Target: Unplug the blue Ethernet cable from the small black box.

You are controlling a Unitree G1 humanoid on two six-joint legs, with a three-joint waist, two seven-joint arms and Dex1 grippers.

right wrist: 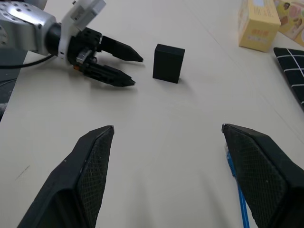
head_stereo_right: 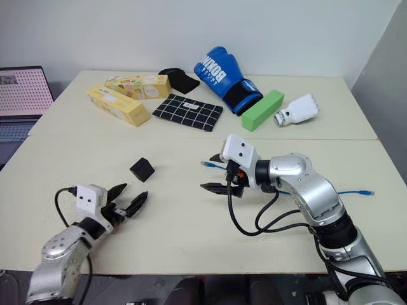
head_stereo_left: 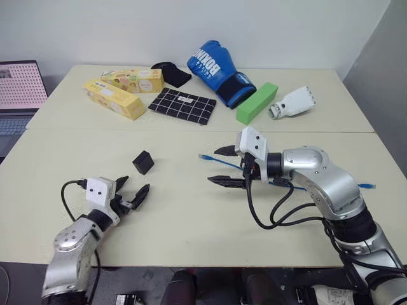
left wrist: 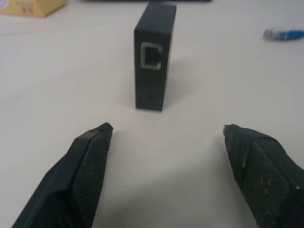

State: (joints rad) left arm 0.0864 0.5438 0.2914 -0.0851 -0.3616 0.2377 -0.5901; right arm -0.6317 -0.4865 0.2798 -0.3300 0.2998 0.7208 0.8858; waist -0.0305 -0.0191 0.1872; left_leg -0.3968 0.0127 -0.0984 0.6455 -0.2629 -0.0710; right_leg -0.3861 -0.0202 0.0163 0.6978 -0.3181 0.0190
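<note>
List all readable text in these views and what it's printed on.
"BOXING" in white, on the blue boxing glove.
Yellow boxes: printed labels and pictures, too small to read.
Black gridded cloth: small white tag, unreadable.
Laptop screen: a dot pattern, no legible text.
Small black box: a small faint mark, too small to read.

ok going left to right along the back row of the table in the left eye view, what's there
Yellow cardboard boxes → black white-gridded cloth → blue boxing glove → green foam block → white robot hand part.
</note>
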